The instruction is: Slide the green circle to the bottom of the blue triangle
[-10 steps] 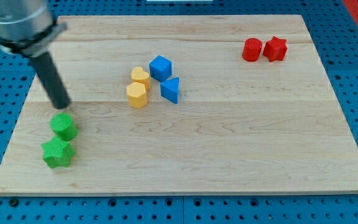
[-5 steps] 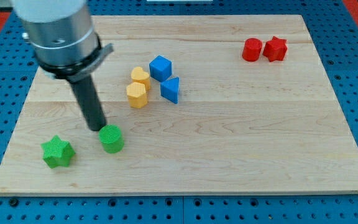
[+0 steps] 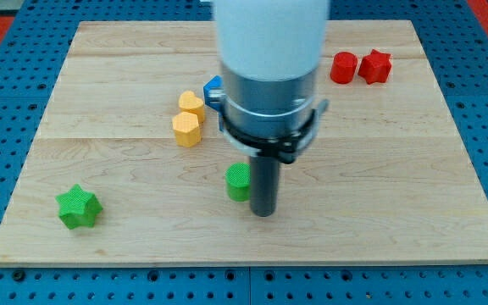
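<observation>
The arm's body covers most of the blue triangle, but a thin left edge still shows, below the blue block and right of the yellow hexagon. Only a left corner of the blue block (image 3: 213, 88) shows beside the arm, its shape unreadable. The rod hides the right part of the green circle (image 3: 237, 181). The arm (image 3: 269, 51) itself runs off the view's top.
</observation>
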Motion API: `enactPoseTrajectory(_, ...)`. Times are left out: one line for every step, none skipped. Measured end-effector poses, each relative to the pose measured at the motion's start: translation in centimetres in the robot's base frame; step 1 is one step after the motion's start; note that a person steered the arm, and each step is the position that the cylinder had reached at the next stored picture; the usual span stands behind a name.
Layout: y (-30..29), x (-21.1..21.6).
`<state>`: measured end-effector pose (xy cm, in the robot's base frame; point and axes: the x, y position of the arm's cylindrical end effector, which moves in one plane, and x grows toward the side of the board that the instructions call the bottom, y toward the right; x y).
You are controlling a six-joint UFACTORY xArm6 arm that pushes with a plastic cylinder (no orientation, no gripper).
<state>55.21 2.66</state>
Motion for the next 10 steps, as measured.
enactPoseTrajectory(-3.8, -0.4)
enactPoseTrajectory(-5.4, 1.1)
enactPoseTrajectory(-3.9, -2.5)
enactPoseTrajectory(-4.1, -3.8)
enactPoseTrajectory(-4.1, -3.8)
enactPoseTrajectory(-2.4, -3.8)
enactPoseTrajectory(-2.0, -4.0)
enactPoseTrajectory(-2.7, -4.0)
enactPoseTrajectory(-3.7, -4.4)
enactPoseTrajectory(-3.7, -5.3)
